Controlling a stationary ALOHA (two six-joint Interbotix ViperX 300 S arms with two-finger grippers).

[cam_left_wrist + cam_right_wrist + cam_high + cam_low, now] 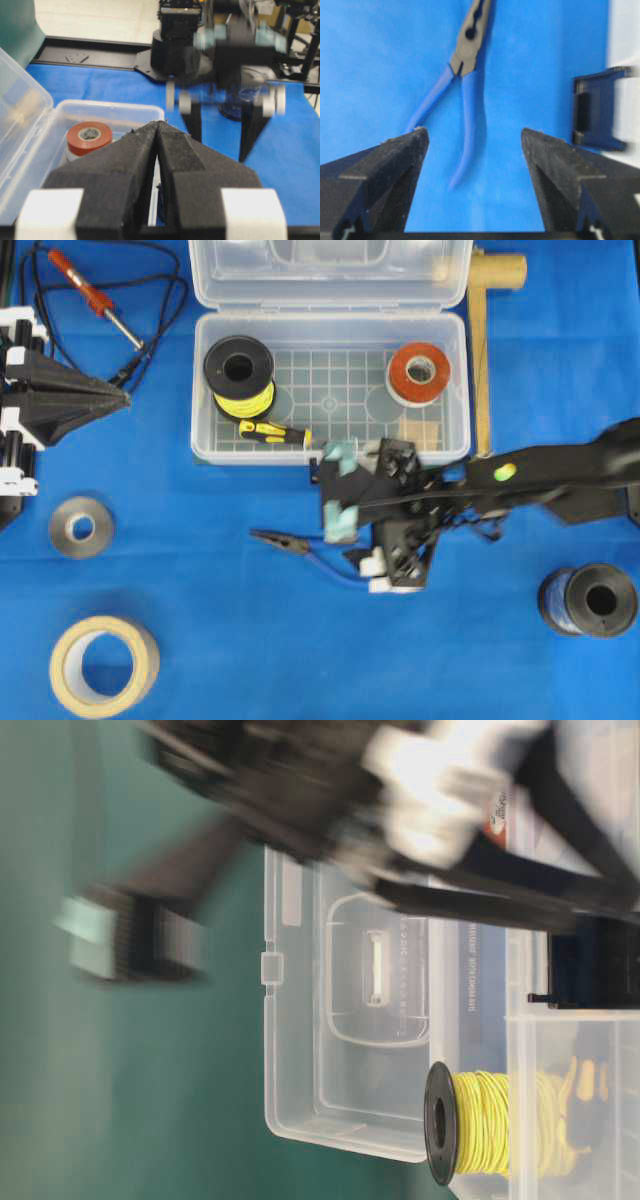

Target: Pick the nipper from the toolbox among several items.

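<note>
The right gripper (474, 142) is standing wide apart, holding nothing. The nipper (465, 75) is lying on the blue cloth (200, 640), just outside the toolbox (330, 455) near wall. The left gripper (159, 131) is sitting closed, far left.

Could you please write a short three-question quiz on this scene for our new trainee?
1. True or false: the nipper lies inside the toolbox.
2. Which spool stands at the toolbox's left end: (a) the red tape roll, (b) the yellow wire spool, (c) the dark spool?
3. How do the jaws of the right gripper stand?

Key
1. False: it lies on the blue cloth, in front of the box.
2. (b).
3. Open, one finger on either side of the blue handles, with the nipper flat on the cloth between them.
</note>
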